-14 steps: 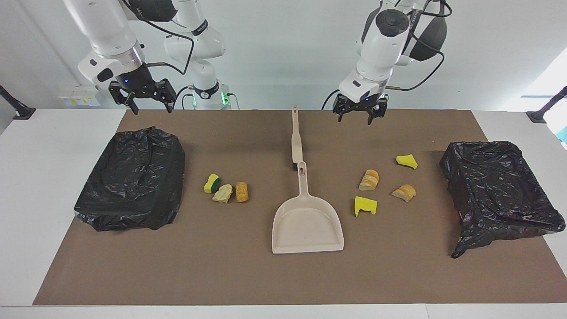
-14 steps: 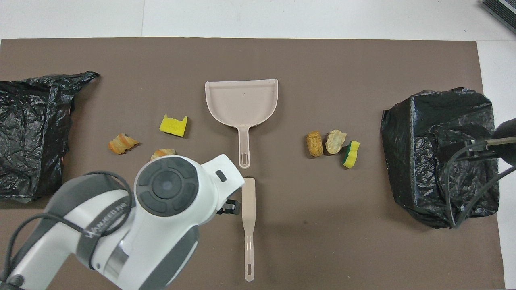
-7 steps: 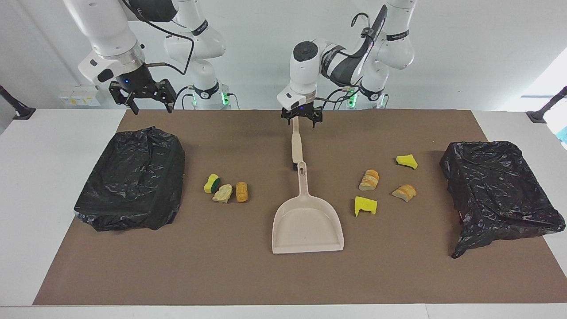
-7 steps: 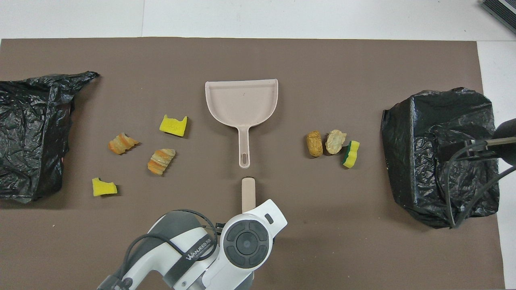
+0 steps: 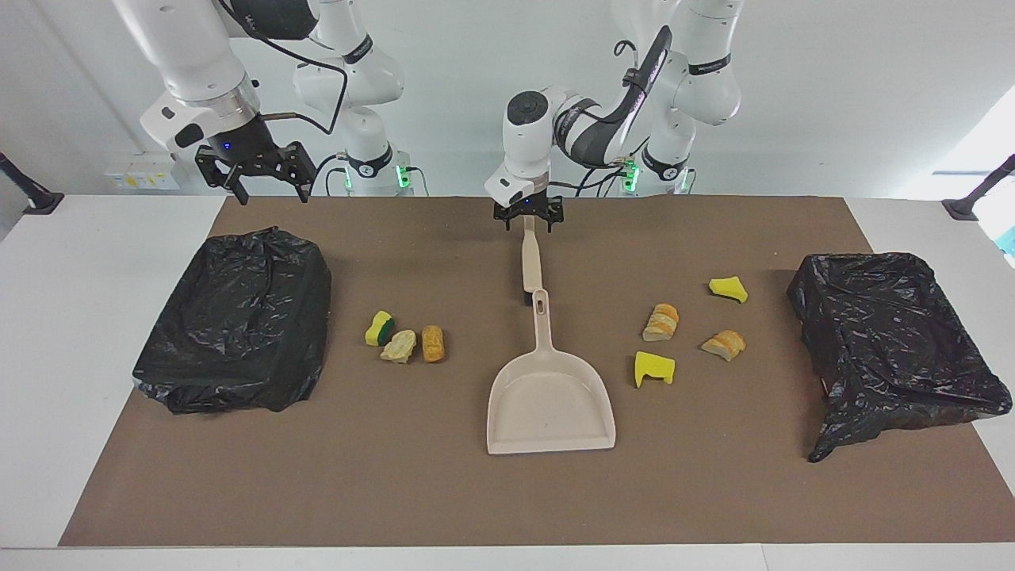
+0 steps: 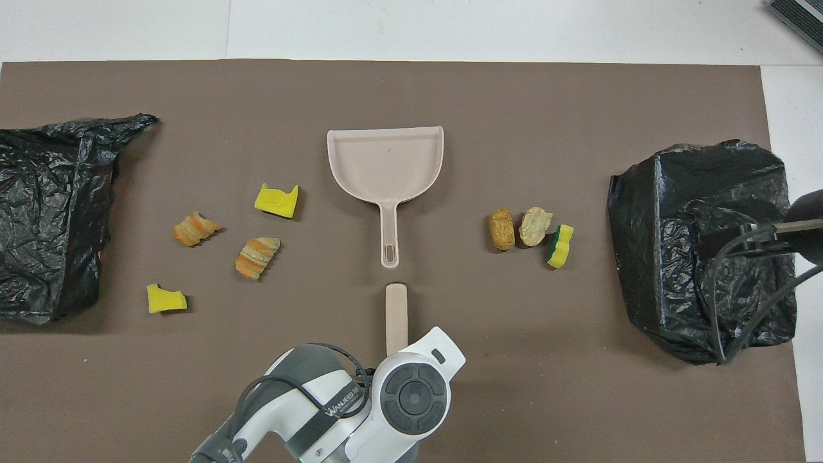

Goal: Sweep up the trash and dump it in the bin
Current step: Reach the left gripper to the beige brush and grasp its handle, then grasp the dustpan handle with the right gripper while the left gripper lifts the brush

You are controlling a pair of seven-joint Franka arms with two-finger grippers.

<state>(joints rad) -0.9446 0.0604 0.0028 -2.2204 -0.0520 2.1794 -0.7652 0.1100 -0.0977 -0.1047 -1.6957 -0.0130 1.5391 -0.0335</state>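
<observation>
- Seven scraps of trash on the brown mat around the dustpan: three toward the right arm's end, four toward the left arm's end.
- Yellow spongy pieces, one green-sided; tan, crusty bread-like chunks.
- One smooth beige plastic dustpan, flat scoop.
- One slim beige brush handle, nearer the robots.
- Two crinkled black bag-lined bins.
- Left gripper above the brush's middle, fingers apart.
- Right gripper waiting raised, fingers apart.

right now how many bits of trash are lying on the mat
7. Three sit beside the dustpan toward the right arm's end: green-sided sponge, pale chunk, orange chunk. Four toward the left arm's end: two yellow sponge pieces, two bread chunks. None seem hidden.
</observation>
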